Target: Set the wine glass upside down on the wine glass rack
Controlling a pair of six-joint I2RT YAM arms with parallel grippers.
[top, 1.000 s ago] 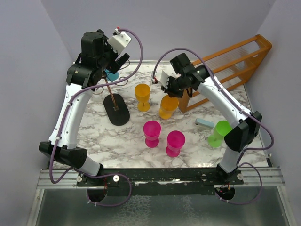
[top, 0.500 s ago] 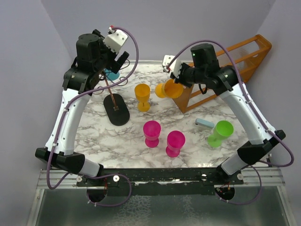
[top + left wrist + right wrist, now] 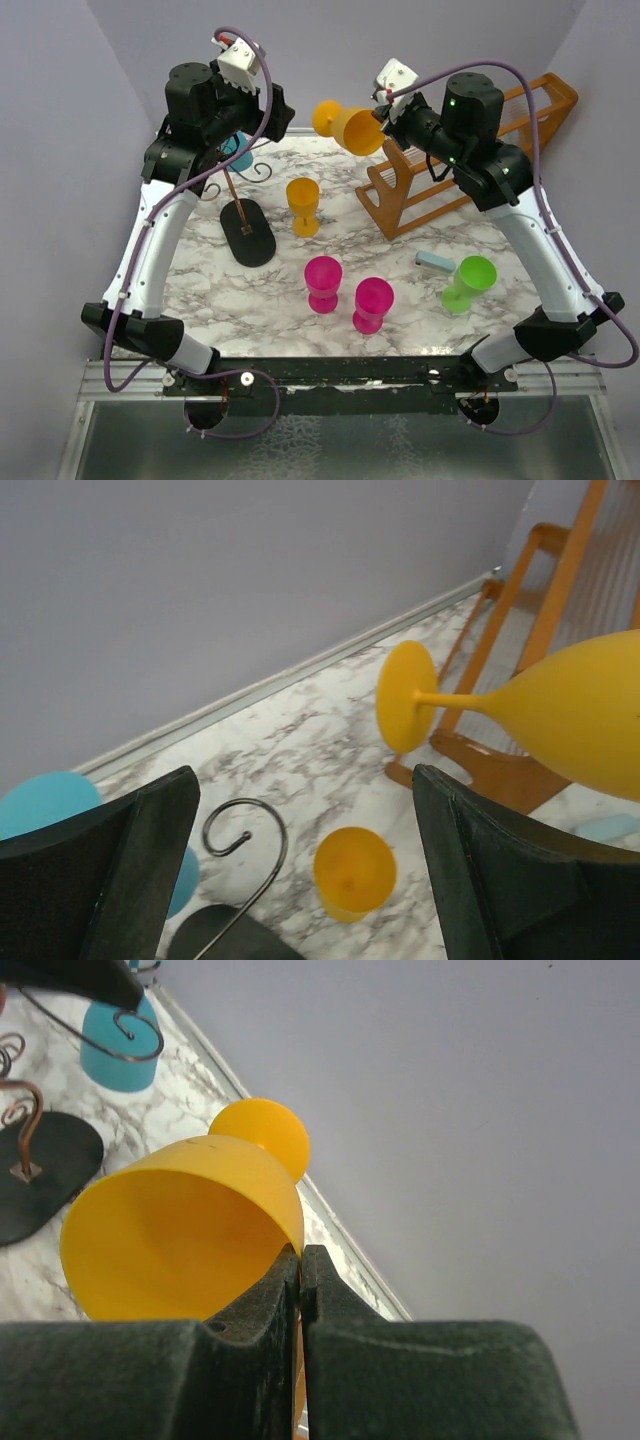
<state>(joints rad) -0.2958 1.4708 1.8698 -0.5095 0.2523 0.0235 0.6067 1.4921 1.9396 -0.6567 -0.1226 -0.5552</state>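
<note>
My right gripper (image 3: 388, 122) is shut on the rim of an orange wine glass (image 3: 352, 128). It holds the glass high in the air on its side, foot (image 3: 325, 116) pointing left. In the right wrist view the fingers (image 3: 301, 1255) pinch the bowl's rim (image 3: 180, 1240). The wire wine glass rack has a black oval base (image 3: 248, 232), a slanted stem and curled hooks (image 3: 245, 845). A blue glass (image 3: 238, 156) hangs on it. My left gripper (image 3: 266, 104) is open and empty above the rack (image 3: 305, 780). The held glass (image 3: 565, 725) is to its right.
A second orange glass (image 3: 303, 205) stands right of the rack base. Two pink glasses (image 3: 323, 281) (image 3: 372, 302) and a green glass (image 3: 467, 281) stand nearer the front. A small blue flat piece (image 3: 434, 260) lies by the green glass. The wooden slatted rack (image 3: 470, 150) stands at the back right.
My right arm has lifted the orange glass off the table, up and back, and tipped it onto its side. My left gripper has risen a little above the wire rack.
</note>
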